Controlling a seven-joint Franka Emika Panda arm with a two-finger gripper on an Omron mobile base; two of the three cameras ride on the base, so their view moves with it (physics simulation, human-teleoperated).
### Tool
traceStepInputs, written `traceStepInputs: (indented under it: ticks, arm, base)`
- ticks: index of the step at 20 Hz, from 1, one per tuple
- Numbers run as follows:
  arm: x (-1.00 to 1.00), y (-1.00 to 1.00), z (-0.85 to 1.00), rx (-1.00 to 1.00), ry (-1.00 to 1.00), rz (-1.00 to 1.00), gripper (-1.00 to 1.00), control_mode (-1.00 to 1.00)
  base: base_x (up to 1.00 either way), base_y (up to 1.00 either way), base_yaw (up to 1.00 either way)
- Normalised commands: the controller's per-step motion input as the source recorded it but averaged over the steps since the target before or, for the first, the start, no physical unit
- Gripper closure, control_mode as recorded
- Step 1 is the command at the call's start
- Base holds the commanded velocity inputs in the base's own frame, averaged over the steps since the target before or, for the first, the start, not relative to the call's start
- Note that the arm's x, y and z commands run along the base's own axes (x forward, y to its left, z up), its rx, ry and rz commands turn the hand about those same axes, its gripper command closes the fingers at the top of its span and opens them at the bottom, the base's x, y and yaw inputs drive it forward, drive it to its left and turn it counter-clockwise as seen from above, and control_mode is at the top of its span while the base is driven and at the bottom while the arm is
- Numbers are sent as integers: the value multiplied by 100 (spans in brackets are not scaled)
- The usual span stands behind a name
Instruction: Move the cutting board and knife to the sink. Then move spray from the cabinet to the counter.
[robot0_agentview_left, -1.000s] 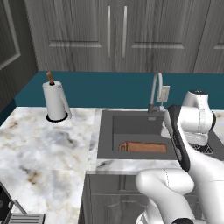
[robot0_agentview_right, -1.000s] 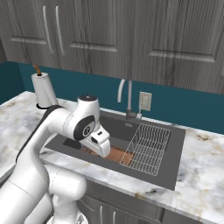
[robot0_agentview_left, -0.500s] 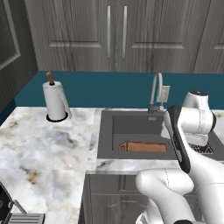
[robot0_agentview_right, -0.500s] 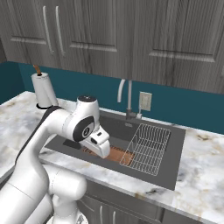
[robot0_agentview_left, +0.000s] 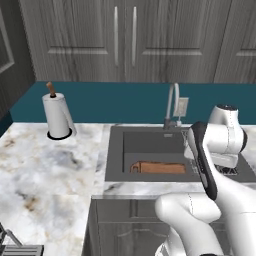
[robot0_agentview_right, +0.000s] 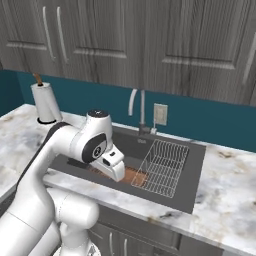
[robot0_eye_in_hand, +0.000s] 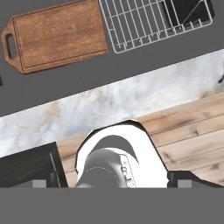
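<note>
The reddish-brown cutting board (robot0_eye_in_hand: 57, 34) lies flat on the floor of the dark sink (robot0_eye_in_hand: 131, 65), its handle cut-out pointing away from the wire rack (robot0_eye_in_hand: 144, 19). The board (robot0_agentview_left: 159, 168) also shows in the basin (robot0_agentview_left: 150, 142) from the left base view. My gripper (robot0_eye_in_hand: 112, 183) hangs over the sink's front edge, open, with nothing between its fingers. In the right base view my hand (robot0_agentview_right: 113, 161) partly hides the board (robot0_agentview_right: 134, 176). A dark sliver (robot0_eye_in_hand: 1, 79) lies left of the board; I cannot tell if it is the knife. The spray is out of view.
A faucet (robot0_agentview_left: 172, 102) rises behind the basin. A paper towel roll (robot0_agentview_left: 58, 116) stands at the back left of the marble counter (robot0_agentview_left: 50, 170). Closed grey wall cupboards (robot0_agentview_left: 125, 40) hang overhead. The counter strip (robot0_eye_in_hand: 131, 100) runs between sink and wooden floor (robot0_eye_in_hand: 192, 131).
</note>
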Motion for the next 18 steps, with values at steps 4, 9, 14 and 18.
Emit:
traceStepInputs:
  ticks: [4,9,14,18]
  arm:
    - [0,0,0,0,0,0,-100,100]
    - [0,0,0,0,0,0,-100,100]
    - [0,0,0,0,0,0,-100,100]
    - [0,0,0,0,0,0,-100,100]
  base:
    - [-26,-55,-4]
    - [-30,-57,0]
    - [-59,-14,9]
    - [-61,-4,45]
